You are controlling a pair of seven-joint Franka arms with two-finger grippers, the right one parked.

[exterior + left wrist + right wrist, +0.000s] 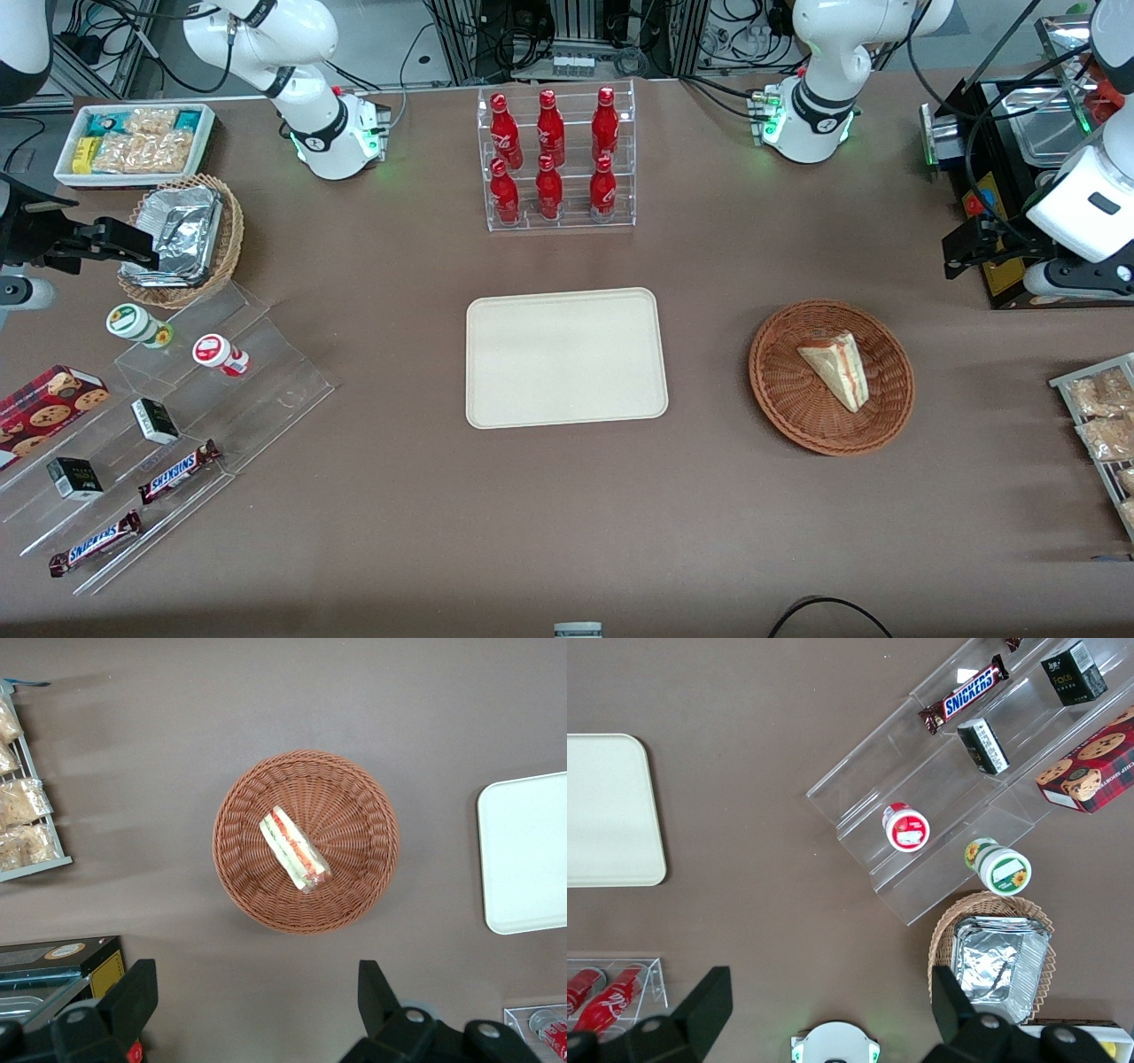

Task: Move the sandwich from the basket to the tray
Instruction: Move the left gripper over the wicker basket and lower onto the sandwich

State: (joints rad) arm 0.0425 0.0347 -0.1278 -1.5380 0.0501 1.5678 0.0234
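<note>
Overhead, brown table (pixel 620 496), end effector (pixel 252 992) spread

Even overhead lighting, soft shadows under the basket (pixel 831 377); mild glare on the tray (pixel 565 357) (centre of front view); gripper (pixel 252 1005) fingers slightly blurred.
</note>
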